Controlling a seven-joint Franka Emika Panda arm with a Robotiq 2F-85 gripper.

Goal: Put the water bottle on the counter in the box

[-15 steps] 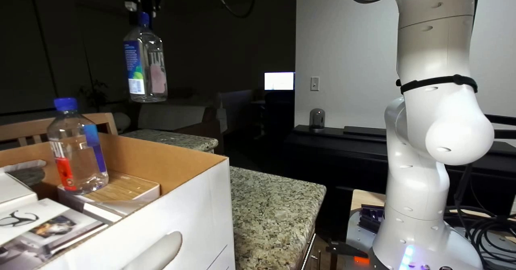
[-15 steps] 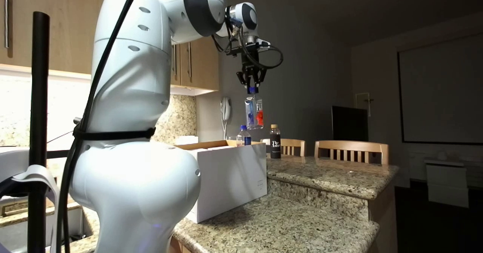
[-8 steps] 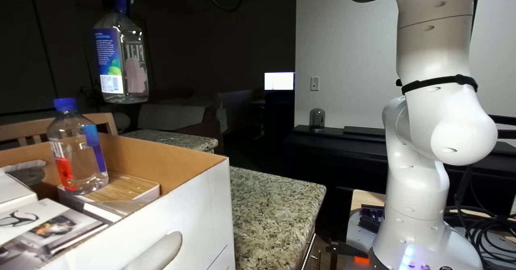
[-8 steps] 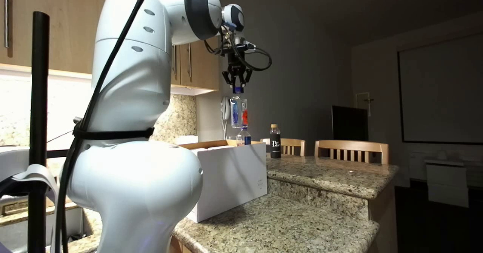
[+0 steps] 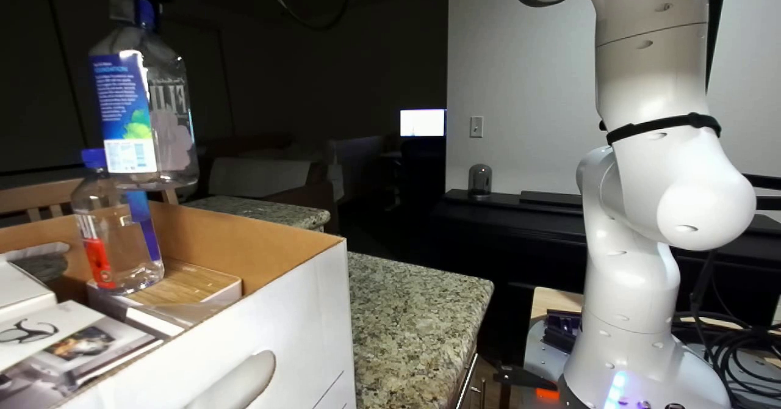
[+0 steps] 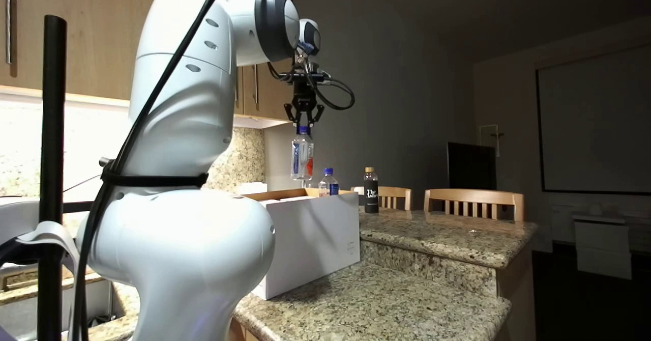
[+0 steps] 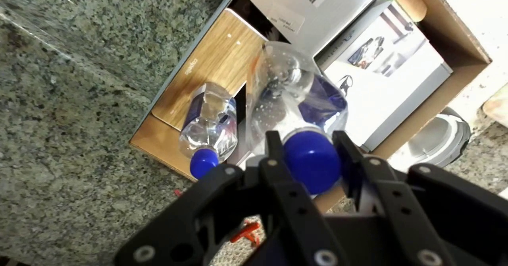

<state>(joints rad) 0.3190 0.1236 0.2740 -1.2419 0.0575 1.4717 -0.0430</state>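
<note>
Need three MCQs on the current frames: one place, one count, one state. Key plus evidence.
1. Where is the lower clear bottle?
A) in the box
B) under it
C) outside, beside it

2. Blue caps in the wrist view?
A) one
B) two
C) four

3. The pincer is:
A) wide open, bare
B) shut, holding nothing
C) shut on the upper bottle

1 A: the wrist view shows it within the box walls.
2 B: one between the fingers, one on the lower clear bottle.
3 C: the fingers flank that bottle's cap, and it hangs from them in both exterior views.
</note>
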